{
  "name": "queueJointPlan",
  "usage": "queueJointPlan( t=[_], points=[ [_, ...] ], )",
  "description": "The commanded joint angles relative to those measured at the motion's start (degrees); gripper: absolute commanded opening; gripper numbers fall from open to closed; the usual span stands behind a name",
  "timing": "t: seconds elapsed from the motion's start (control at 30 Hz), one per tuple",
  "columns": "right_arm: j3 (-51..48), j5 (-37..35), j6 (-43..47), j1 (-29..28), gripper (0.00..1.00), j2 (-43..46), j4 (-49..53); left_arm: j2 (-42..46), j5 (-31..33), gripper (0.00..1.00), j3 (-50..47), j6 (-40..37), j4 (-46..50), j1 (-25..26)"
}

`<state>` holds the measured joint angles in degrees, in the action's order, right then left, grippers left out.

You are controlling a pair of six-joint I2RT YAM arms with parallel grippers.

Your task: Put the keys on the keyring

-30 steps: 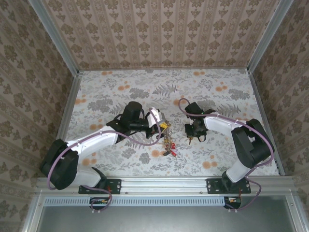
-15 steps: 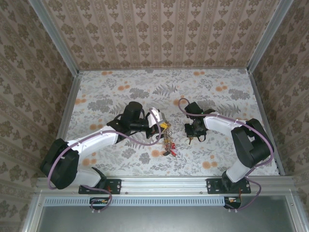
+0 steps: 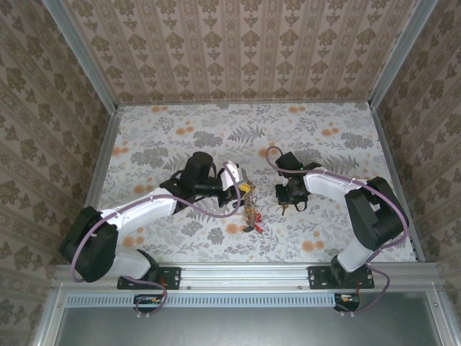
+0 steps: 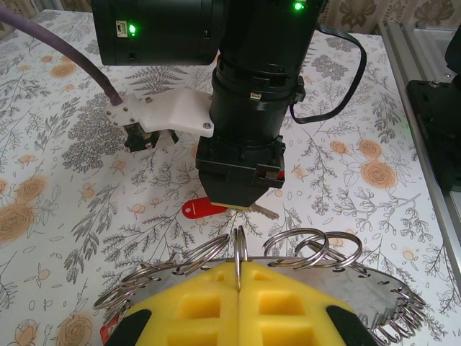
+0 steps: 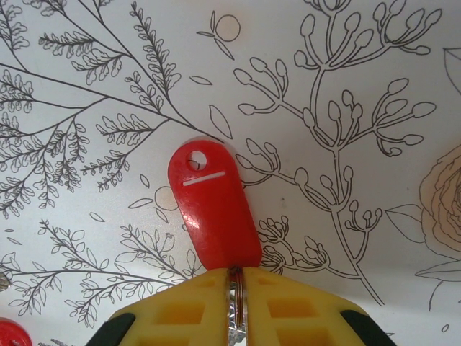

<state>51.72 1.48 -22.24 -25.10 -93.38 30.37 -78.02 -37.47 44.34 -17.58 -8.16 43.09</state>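
Item 1: my left end effector (image 4: 238,277), yellow pads pressed together at the bottom centre of the left wrist view and closed on the keyring (image 4: 360,285). This is a flat grey toothed plate lying across the pad tops, with small wire rings (image 4: 302,241) along its upper edge and one ring standing upright at the pad seam. Item 2: my right end effector (image 5: 235,288), at the bottom centre of the right wrist view. Its yellow pads are still slightly open around the metal blade of a red key (image 5: 212,209), whose plastic head points toward the upper left just above the desk (image 5: 374,86). Item 3: a cluster of keys (image 3: 253,220) with red heads, seen just below centre in the top view, hanging under the left end effector (image 3: 247,193). The right end effector (image 3: 288,205) is just to its right. Item 4: the desk, with a floral surface.
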Motion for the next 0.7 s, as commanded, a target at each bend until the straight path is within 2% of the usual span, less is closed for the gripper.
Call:
queueJointPlan(
  t=[0.0, 0.17, 0.37, 0.67],
  points=[
    [1.08, -0.77, 0.65, 0.14, 0.15, 1.21, 0.72, 0.03, -0.94, 0.0, 1.97, 0.97, -1.99, 0.33],
    [1.01, -0.42, 0.77, 0.14, 0.11, 1.18, 0.74, 0.03, -0.95, 0.0, 1.86, 0.97, -1.99, 0.33],
    [0.95, -0.77, 0.77, 0.14, 0.15, 1.38, 0.9, -0.09, -0.89, 0.0, 1.94, 0.97, -1.89, 0.28],
    [0.63, -0.75, 0.59, 0.14, 0.11, 1.73, 0.74, -0.63, -1.36, 0.0, 2.33, 0.8, -1.72, 0.33]
  ],
)
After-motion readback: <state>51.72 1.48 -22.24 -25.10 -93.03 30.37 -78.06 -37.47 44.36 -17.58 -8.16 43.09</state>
